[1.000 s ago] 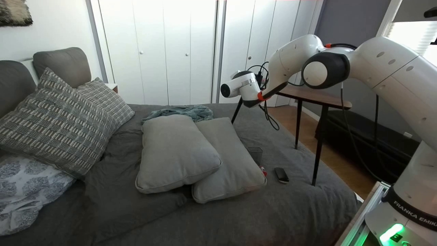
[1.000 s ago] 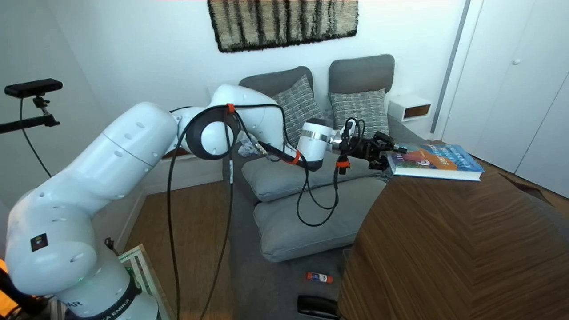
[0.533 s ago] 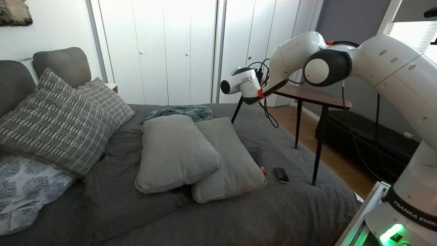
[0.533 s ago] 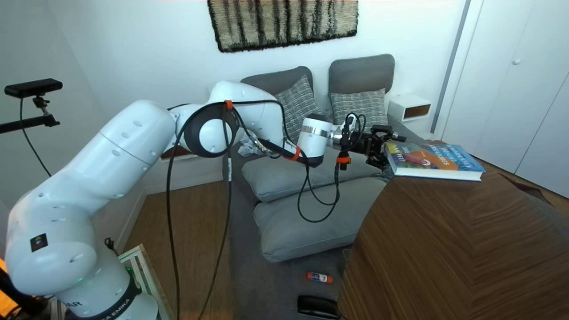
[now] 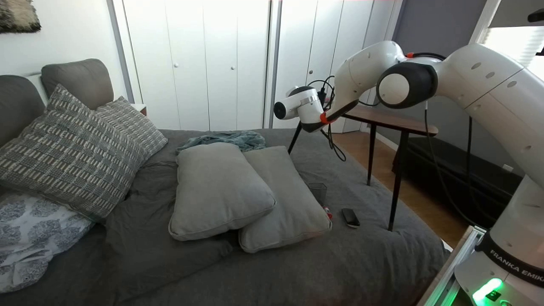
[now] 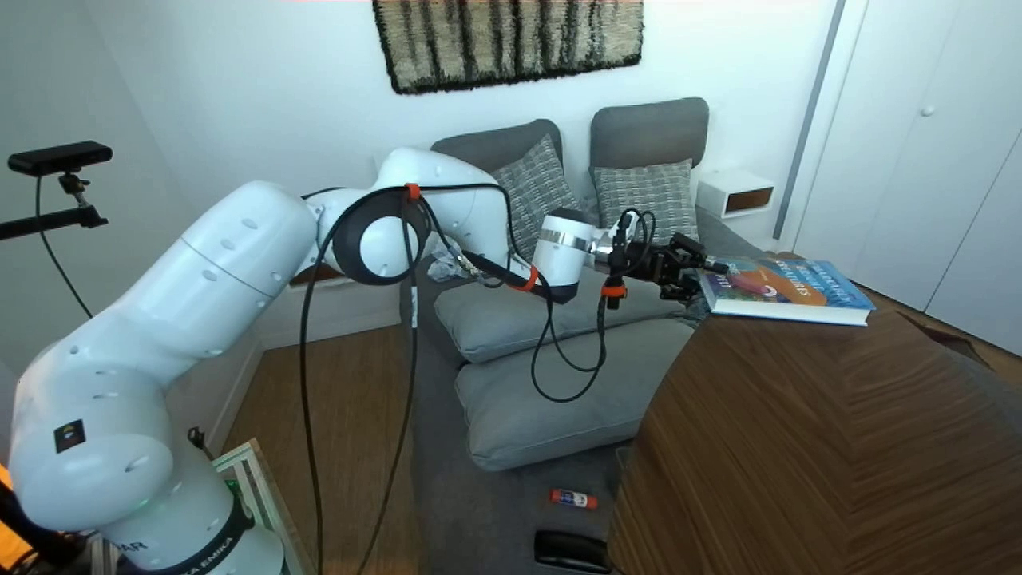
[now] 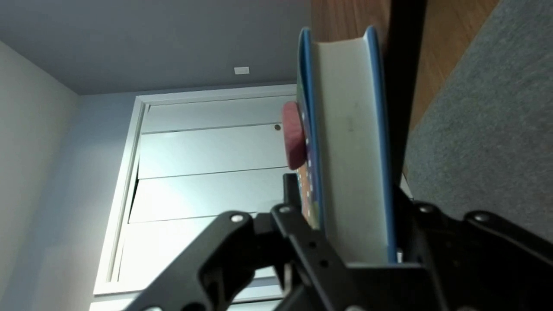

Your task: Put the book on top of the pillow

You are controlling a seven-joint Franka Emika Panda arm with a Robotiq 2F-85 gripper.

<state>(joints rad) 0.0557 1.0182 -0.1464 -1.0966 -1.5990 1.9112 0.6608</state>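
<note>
Two of your three views give you the hardcover book; in an exterior view it lies cover up at the edge of the tabletop, its left end partly masked by the gripper; the arm hides both in an exterior view; in the wrist view the pale page block sits between the fingers, one alongside the upper cover, the other mostly out of sight below; whether they press on the book or stand around it you cannot tell; a pink rounded thing, too vague to name, sits against that cover, and a blurred dark band runs along the underside; on the bed one plain light-grey pillow overlaps its plain light-grey twin and hides part of it; which of them your task means you cannot tell, and the book lies apart from both; in an exterior view a cable loop hangs in front of the pair, and the tabletop partly cuts off a black oblong thing, with a glue stick near it; a teal cloth shows only partly behind the pillows; a see-through box is partly covered by the twin; a checked pillow and the wall rug run out of frame.
</note>
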